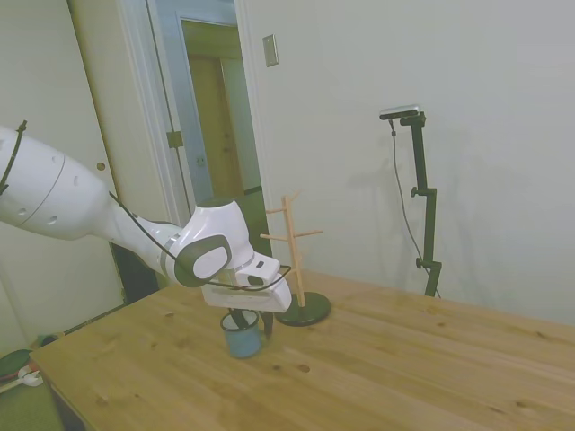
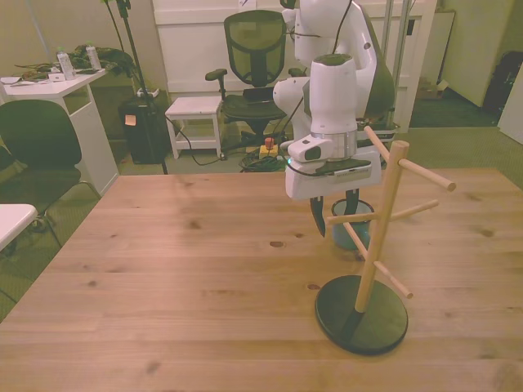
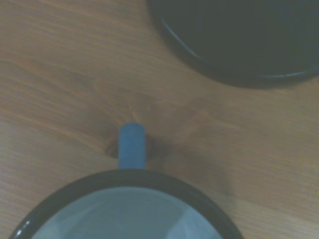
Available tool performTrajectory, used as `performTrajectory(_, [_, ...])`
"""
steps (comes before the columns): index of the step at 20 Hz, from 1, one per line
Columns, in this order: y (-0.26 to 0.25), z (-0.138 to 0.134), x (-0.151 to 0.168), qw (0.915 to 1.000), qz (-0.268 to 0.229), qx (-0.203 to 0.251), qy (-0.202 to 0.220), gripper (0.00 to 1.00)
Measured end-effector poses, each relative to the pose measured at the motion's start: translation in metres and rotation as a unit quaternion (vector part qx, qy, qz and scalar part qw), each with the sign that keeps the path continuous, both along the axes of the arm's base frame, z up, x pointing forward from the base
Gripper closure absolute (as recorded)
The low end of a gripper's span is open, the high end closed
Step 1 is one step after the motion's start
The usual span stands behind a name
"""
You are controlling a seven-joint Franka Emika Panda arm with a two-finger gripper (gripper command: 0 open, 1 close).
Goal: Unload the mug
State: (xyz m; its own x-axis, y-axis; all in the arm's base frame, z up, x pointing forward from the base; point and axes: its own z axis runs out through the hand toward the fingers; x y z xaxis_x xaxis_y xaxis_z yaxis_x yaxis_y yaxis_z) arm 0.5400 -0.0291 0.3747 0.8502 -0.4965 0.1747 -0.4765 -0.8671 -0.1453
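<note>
Mug [image 1: 242, 338], the small light-blue one, stood upright on the table [image 1: 404, 368], just beside the dark round base of the peg stand [image 1: 300, 269]. In the wrist view the mug [image 3: 127, 211] was seen from above: its dark rim, its pale inside and its short blue handle, which pointed over bare wood toward the black base of the stand [image 3: 239, 40]; the base and the handle were apart. In the front view the stand [image 2: 372, 253] was nearest to the camera, with its wooden post and slanting pegs, and no peg carried anything. The mug [image 2: 360, 233] was behind it, partly hidden by the post and by a peg, so only pieces of its blue wall showed. The gripper [image 2: 334, 214] hung straight above the mug, and its dark fingers [image 2: 317, 219] reached down at the mug's mouth, one finger inside the mug and the other outside it. In the side view the gripper [image 1: 251, 321] was also low over the mug, with the fingertips below the height of the rim. The fingers were open and were not pressing the mug's wall. The white arm [image 1: 108, 215] came down to it from the side view's left. Farther back in the front view there was an office chair [image 2: 255, 57] and a white desk [image 2: 49, 90].
</note>
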Motion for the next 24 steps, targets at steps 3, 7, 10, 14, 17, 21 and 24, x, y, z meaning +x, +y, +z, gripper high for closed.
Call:
performTrajectory(3, [0.0, 0.0, 0.0, 1.0, -0.001, 0.0, 0.0, 0.0])
performTrajectory(7, [0.0, 0.0, 0.0, 1.0, -0.002, 0.0, 0.0, 0.0])
performTrajectory(10, [0.0, 0.0, 0.0, 1.0, -0.002, -0.001, 0.0, 0.0])
performTrajectory(14, [0.0, 0.003, -0.001, 1.0, -0.001, -0.001, -0.004, 0.0])
performTrajectory(17, [0.003, 0.02, -0.012, 0.9997, 0.006, 0.002, -0.021, 0.0])
performTrajectory(21, [0.005, 0.045, -0.039, 0.9983, 0.021, 0.015, -0.052, 0.0])
performTrajectory(24, [0.004, 0.059, -0.055, 0.9958, 0.032, 0.031, -0.08, 0.0])
